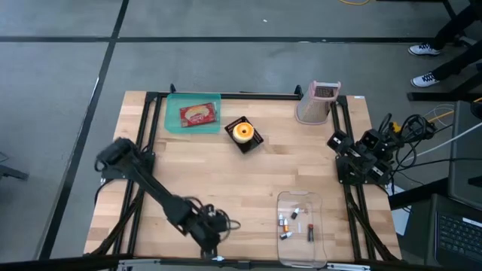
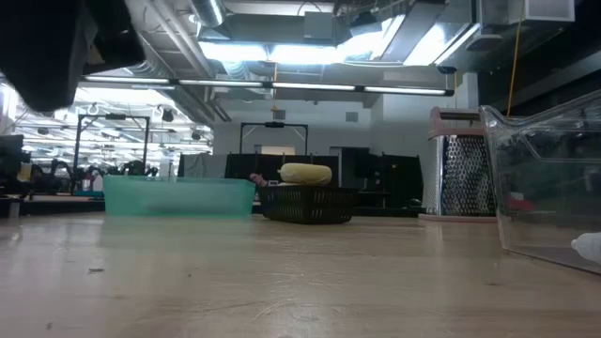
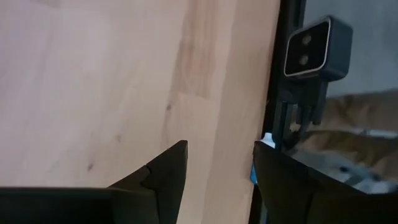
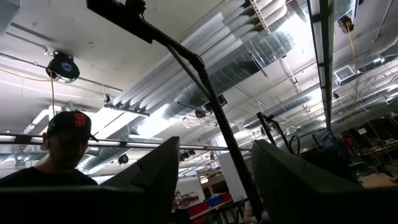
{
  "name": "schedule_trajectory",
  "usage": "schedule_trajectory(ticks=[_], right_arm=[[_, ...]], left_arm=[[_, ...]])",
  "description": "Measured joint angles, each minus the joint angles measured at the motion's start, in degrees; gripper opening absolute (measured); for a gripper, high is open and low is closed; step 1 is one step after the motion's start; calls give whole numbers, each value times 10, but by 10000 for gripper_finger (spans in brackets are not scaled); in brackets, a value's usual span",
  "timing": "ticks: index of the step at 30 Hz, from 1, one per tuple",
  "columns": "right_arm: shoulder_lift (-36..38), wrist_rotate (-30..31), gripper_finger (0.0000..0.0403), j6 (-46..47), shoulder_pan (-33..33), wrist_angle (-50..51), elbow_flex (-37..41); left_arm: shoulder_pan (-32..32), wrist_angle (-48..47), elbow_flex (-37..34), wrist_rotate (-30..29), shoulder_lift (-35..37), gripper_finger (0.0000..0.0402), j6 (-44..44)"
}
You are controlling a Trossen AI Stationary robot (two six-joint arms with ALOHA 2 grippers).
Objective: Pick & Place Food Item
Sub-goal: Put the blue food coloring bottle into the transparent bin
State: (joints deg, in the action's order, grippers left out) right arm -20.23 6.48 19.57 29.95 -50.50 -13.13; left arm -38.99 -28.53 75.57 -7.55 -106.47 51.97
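A red food packet lies flat in a teal tray at the table's far side. To the tray's right, a black basket holds a round yellow-orange food item, which also shows in the low view. My left gripper hangs over the table's near edge, far from both, open with only bare wood between its fingers. My right gripper waits at the table's right edge, open and pointing up at the ceiling.
A metal grater stands at the far right. A clear plastic box with several small bottles sits near the front right edge. A small camera is mounted on the near edge beside my left gripper. A person in a cap stands at the table's near side.
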Motion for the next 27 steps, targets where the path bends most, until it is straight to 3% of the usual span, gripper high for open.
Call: schedule_trajectory(ticks=[6, 11, 20, 27], right_arm=[[0, 1, 199, 10, 0, 0, 0], [0, 1, 199, 10, 0, 0, 0], [0, -1, 199, 26, 0, 9, 0], [0, -14, 199, 25, 0, 13, 0]], left_arm=[[-8, -98, 115, 0, -85, 178, -61], [-16, -106, 161, 9, -122, 178, -83], [-46, -100, 170, 51, -153, 178, -68], [-60, -98, 170, 52, -154, 178, -39]])
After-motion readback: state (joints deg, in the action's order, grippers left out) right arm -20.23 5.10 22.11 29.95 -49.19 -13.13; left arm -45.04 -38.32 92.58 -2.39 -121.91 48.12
